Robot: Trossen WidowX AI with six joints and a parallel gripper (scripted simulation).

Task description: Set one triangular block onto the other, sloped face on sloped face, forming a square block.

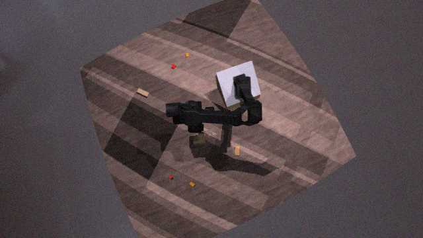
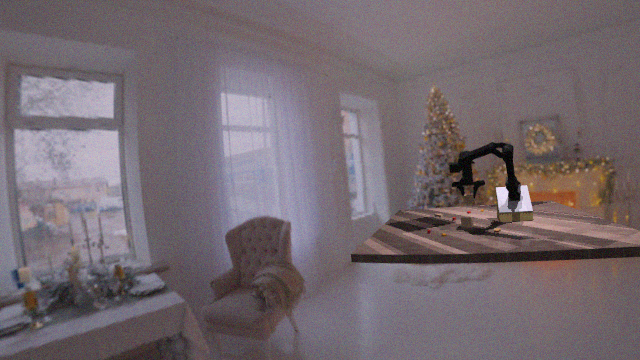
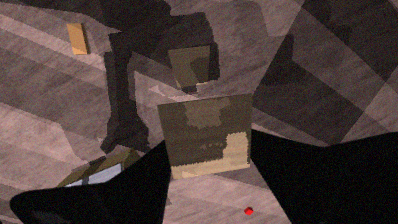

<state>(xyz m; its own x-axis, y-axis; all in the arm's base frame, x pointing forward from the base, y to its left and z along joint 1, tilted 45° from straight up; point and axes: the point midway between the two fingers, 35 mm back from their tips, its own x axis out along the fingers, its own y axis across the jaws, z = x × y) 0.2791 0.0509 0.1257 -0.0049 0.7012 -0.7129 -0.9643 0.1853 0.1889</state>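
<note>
My gripper [image 2: 469, 193] [image 3: 206, 136] is shut on a tan triangular block [image 3: 207, 131], which spans between the dark fingers in the wrist view. In the top view the arm hides the fingers and this block. The other triangular block [image 1: 199, 140] [image 2: 466, 222] [image 3: 189, 66] rests on the table [image 1: 284, 66] [image 2: 550, 245] in the arm's shadow. The held block is well above the table, and the exterior view shows a gap between the fingertips and the lower block. The sloped faces are hard to tell in the shadow.
A large white-topped box [image 1: 228, 92] [image 2: 522, 216] stands at the arm's base. An orange block [image 1: 236, 151] [image 2: 496, 230] [image 3: 77, 39] lies near the lower block. A flat tan block [image 1: 143, 92], red cubes [image 1: 173, 66] [image 1: 170, 177] and small orange blocks [image 1: 187, 55] [image 1: 192, 184] lie farther off.
</note>
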